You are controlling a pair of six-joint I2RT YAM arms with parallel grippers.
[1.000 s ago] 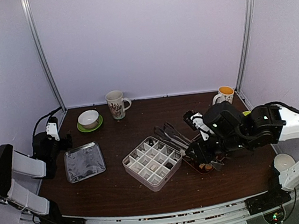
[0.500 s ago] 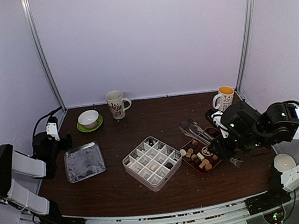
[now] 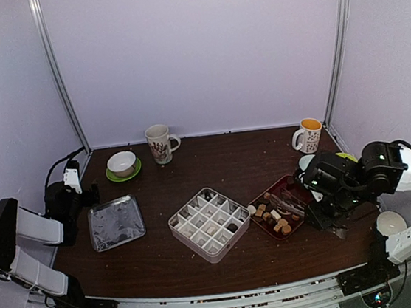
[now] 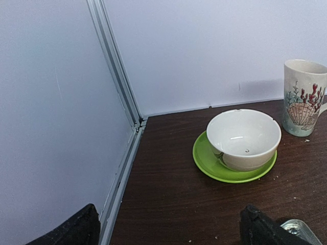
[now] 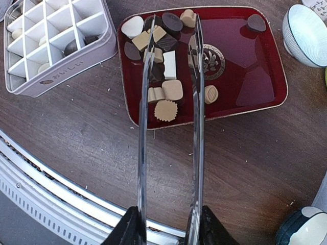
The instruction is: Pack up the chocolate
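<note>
Chocolate (image 5: 172,90): small brown, tan, white pieces clustered in red tray (image 5: 245,66); few in white divided box (image 5: 71,71).

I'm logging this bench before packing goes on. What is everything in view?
divided box: one, white; centre
red tray: one; right of box
chocolate: over a dozen, brown, tan, white; red tray, a few in box
tongs: one, metal; over the tray
foil tray: one, silver; left
saucer: one, green; back left
bowl: one, white; on saucer
shell mug: one, cream; back
orange-lined mug: one, white; back right
patterned bowl: one, blue-white; beside red tray
cup: one, white; near right corner
table: one, dark wood
left gripper: open, near bowl
right gripper: shut on tongs
</note>
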